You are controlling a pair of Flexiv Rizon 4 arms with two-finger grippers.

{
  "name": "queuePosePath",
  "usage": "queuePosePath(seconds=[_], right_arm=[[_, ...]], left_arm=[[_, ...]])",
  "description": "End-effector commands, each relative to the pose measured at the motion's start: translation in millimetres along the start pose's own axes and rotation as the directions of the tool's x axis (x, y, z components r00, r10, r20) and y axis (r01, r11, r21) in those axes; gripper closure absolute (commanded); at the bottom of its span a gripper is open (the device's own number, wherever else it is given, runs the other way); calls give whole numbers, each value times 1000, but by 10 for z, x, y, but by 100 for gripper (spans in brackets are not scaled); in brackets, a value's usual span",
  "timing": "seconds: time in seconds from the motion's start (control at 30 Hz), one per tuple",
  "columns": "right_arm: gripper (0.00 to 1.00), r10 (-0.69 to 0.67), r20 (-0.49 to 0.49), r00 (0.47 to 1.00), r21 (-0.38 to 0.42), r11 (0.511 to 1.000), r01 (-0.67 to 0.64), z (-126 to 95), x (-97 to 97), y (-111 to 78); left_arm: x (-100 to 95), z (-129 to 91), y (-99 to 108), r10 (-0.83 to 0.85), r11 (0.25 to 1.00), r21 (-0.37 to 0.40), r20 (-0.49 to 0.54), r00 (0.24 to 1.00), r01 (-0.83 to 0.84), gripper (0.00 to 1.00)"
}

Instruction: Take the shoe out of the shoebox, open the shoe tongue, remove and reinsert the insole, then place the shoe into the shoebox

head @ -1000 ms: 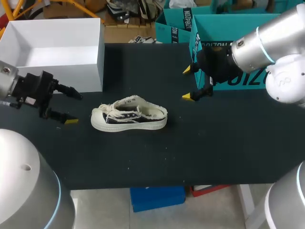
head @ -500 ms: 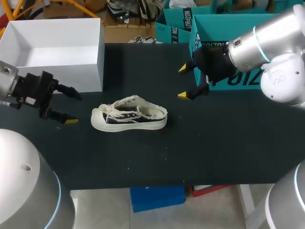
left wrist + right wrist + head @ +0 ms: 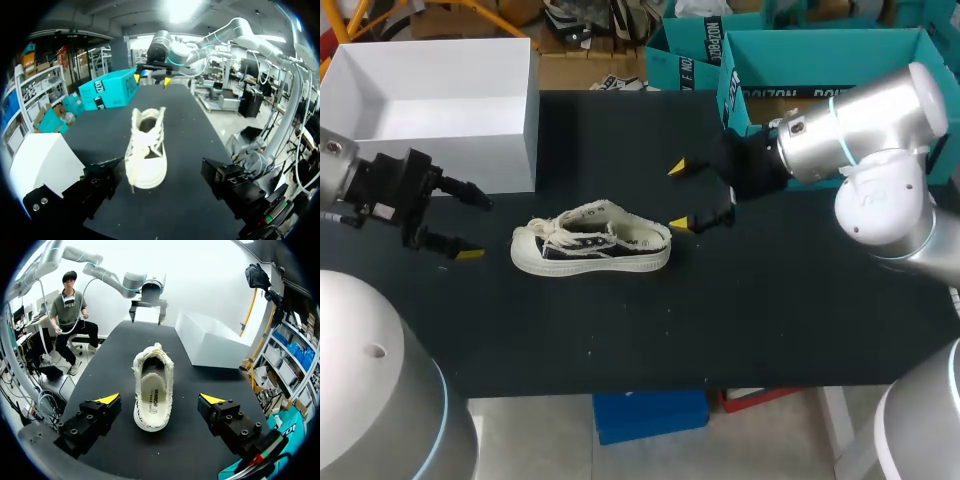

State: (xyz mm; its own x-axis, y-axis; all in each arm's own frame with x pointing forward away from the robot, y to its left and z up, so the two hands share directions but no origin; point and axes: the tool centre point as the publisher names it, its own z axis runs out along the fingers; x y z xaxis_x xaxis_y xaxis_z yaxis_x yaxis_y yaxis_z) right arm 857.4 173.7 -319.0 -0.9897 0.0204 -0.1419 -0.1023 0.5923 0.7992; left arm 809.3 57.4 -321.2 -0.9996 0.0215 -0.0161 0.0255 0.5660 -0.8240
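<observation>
A small cream canvas sneaker with a black side panel, a white rubber sole, loose cream laces and a frayed collar stands on its sole on the black table. It is outside the open white cardboard shoebox, just in front of the box's near corner. A pale insole with dark print lies inside the shoe. The left gripper faces the toe, fingers spread and empty, not touching. The right gripper is wide open near the heel, gripping nothing.
</observation>
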Motion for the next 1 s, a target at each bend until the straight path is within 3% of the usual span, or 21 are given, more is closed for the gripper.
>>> queuePosePath(seconds=[0.03, 0.37, 1.0], right_arm=[[0, 16, -10, 1000, -19, 1000, -16, 225, -30, -60], [0, 53, -12, 999, -52, 997, -54, 478, 76, -121], [0, 101, 5, 995, -42, 994, -101, 604, 282, -357]], left_arm=[[11, 10, 5, 2, 1000, -2, 5, 1000, -2, 0], [11, 10, 5, 2, 1000, -2, 5, 1000, -2, 0], [11, 10, 5, 2, 1000, -2, 5, 1000, -2, 0]])
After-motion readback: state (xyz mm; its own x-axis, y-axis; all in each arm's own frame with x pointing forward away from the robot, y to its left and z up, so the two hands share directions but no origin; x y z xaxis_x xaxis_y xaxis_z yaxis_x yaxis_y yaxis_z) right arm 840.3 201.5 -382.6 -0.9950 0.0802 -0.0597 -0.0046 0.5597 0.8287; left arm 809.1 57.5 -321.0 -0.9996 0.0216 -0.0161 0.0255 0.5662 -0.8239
